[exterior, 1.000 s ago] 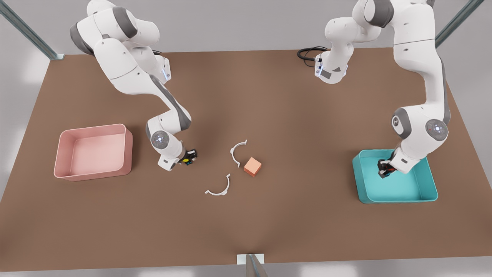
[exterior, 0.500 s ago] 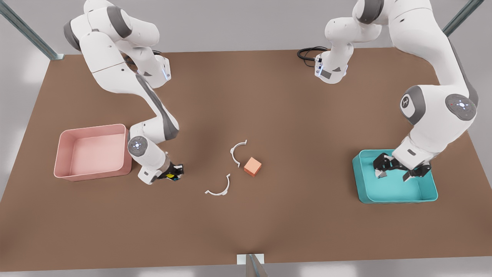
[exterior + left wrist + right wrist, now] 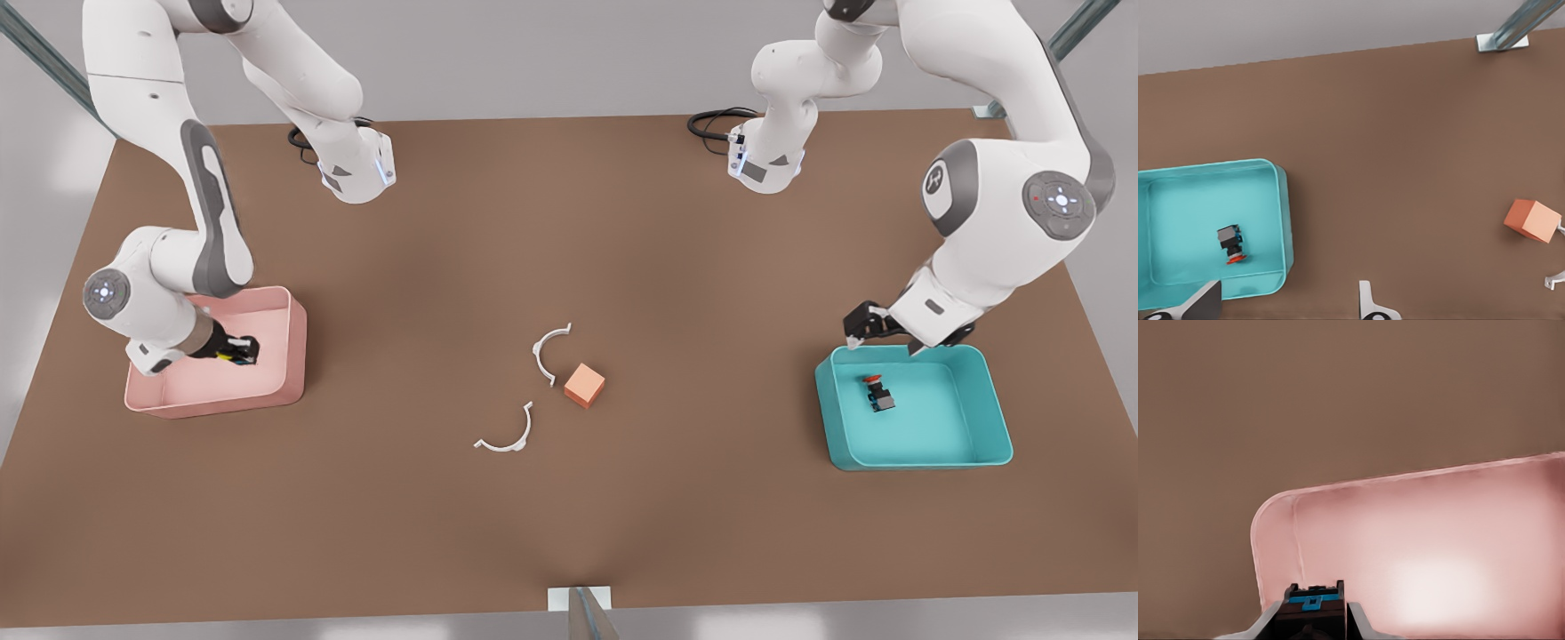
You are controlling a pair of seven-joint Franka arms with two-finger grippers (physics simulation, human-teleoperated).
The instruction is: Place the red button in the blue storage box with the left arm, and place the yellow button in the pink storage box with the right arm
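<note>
The red button [image 3: 880, 392] lies free on the floor of the blue storage box [image 3: 829, 418] at the front view's right. My left gripper [image 3: 883, 343] hangs open above that box's far rim; the left wrist view shows the red button [image 3: 1231, 244] in the blue storage box [image 3: 1283, 220] beyond the left gripper [image 3: 1286, 303]. At the front view's left, my right gripper [image 3: 240, 351] is shut on the yellow button [image 3: 233, 356] inside the pink storage box [image 3: 296, 356]. In the right wrist view the yellow button [image 3: 1313, 608] sits between the right gripper's [image 3: 1313, 621] fingers over the pink storage box [image 3: 1275, 540].
An orange cube [image 3: 584, 385] and two thin white curved pieces [image 3: 548, 348] [image 3: 508, 437] lie mid-table. The orange cube [image 3: 1531, 221] is also in the left wrist view. A black cable [image 3: 711, 123] lies by one arm base, and a metal post [image 3: 582, 609] stands at the table's near edge.
My left gripper opened, let the red button drop into the blue box and pulled up and back. My right arm carried the yellow button toward the front view's left into the pink box.
</note>
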